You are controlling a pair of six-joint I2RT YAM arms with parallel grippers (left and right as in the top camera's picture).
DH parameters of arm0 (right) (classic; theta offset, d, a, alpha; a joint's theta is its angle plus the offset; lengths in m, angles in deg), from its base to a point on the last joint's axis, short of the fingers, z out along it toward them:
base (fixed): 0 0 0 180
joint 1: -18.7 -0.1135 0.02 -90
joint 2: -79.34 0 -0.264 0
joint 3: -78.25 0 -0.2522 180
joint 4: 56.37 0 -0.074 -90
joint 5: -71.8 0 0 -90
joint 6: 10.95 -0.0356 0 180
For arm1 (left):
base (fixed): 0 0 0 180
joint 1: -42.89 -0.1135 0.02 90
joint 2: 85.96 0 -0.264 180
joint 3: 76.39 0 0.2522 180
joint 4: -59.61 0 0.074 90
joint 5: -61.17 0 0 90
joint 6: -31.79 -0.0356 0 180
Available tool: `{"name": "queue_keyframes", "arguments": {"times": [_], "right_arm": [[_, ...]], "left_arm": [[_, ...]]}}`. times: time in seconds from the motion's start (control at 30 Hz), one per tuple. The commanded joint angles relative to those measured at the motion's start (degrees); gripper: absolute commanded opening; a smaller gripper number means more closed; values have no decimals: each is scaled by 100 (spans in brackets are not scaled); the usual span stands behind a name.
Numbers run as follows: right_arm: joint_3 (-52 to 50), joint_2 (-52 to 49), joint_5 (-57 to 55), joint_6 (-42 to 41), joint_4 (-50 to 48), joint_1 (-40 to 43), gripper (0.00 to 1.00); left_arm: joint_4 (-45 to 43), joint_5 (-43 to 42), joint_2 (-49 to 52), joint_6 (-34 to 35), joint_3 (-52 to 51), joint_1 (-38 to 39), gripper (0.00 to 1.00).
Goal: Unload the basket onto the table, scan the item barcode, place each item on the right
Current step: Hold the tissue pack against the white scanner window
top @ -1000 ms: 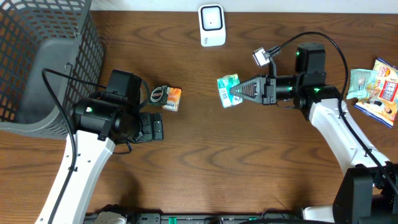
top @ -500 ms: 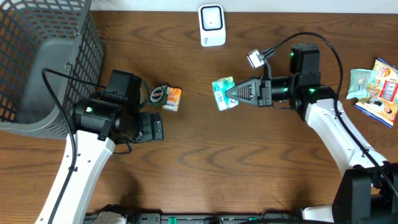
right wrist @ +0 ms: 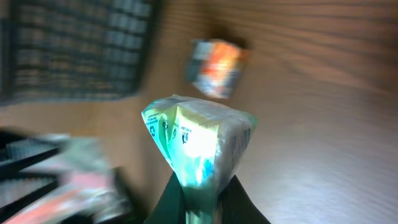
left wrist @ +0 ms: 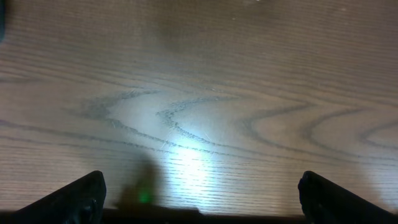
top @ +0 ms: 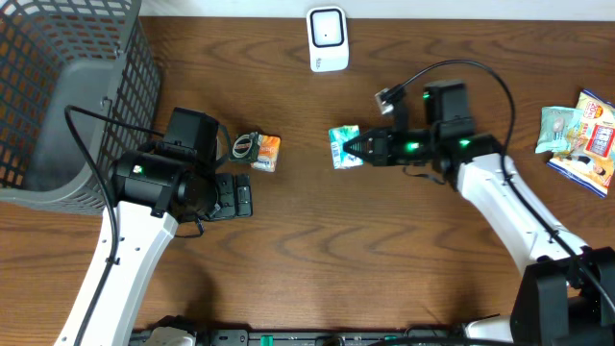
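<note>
The right hand (top: 359, 147) is clenched on a green-and-white crinkled plastic packet (top: 345, 147), pinching one edge between its 2 fingers so the rest of the packet sticks out past the fingertips, toward the left arm's side. From above, the packet sits near the middle of the dark brown wood-grain surface (top: 317, 250), nearer the camera than the white boxy scanner (top: 327, 38) at the far edge and well apart from it. In the right wrist view the same packet (right wrist: 199, 140) fills the centre, its folded top lit brightly, with the right hand's (right wrist: 199, 202) dark fingers closed together beneath it. Printing shows on its face, but it is too blurred to read.

The left hand (top: 233, 196) is released, its fingers spread as wide as they go and grasping nothing. It hangs high over bare wood. In the left wrist view only its 2 dark fingertips (left wrist: 78, 198) show at the bottom corners, with bare wood grain and a bright glare patch between them.

A small orange-and-white packet (top: 263, 152) lies on the surface just beyond the left hand, between it and the held packet. A grey wire-mesh basket (top: 58, 91) stands at the far left corner. A pile of colourful flat packets (top: 581, 136) lies at the right edge.
</note>
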Motion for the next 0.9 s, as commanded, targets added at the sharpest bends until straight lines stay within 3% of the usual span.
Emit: {"name": "queue_keyframes", "arguments": {"times": [0.0,0.3,0.67,0.87], "right_arm": [[22,-66,-1777,391,20,-275,1],[1255,-393,-3390,1429,1082,-352,1],[5643,-3215,-4356,2297,3080,-426,1],[7388,-4328,-5320,3121,2682,-573,1]], "left_arm": [[15,-50,11,50,-17,-22,98],[13,-50,11,50,-17,-22,98],[13,-50,11,48,-17,-22,98],[15,-50,11,50,-17,-22,98]]}}
